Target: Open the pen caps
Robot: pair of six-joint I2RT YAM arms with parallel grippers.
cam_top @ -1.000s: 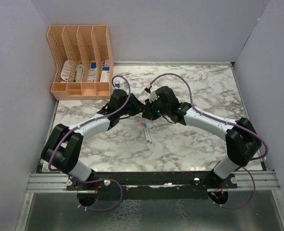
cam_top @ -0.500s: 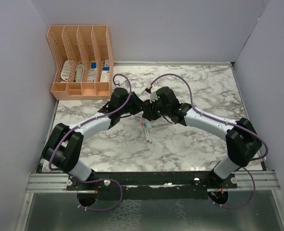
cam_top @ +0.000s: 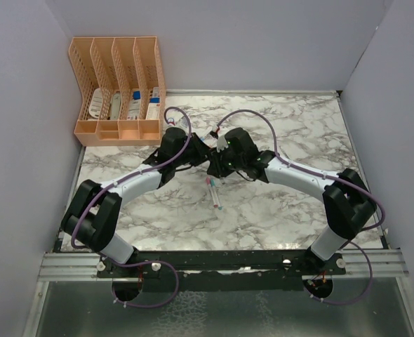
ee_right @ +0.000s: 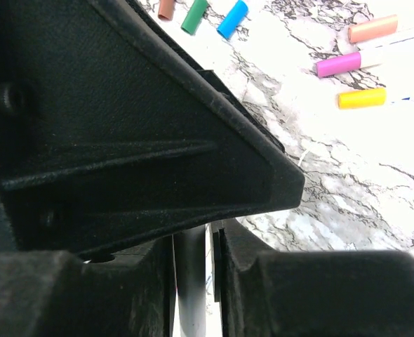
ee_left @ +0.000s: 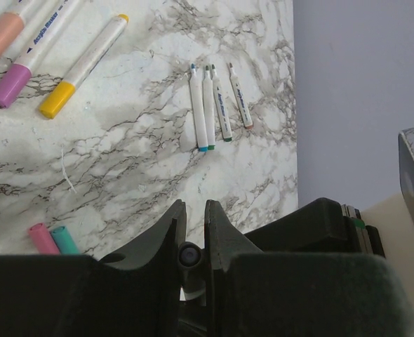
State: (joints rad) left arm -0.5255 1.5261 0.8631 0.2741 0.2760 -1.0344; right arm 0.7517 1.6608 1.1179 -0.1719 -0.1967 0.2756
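Fingers of the left gripper (ee_left: 194,210) are pinching one end of a pen (ee_right: 190,277); the right gripper (ee_right: 193,242) is clamping its pale barrel. Caps (ee_right: 233,19) are lying loose.

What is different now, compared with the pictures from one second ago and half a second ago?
The right arm shifted slightly, lowering the right end effector a little. The left arm and the two pens on the table stayed as they were.
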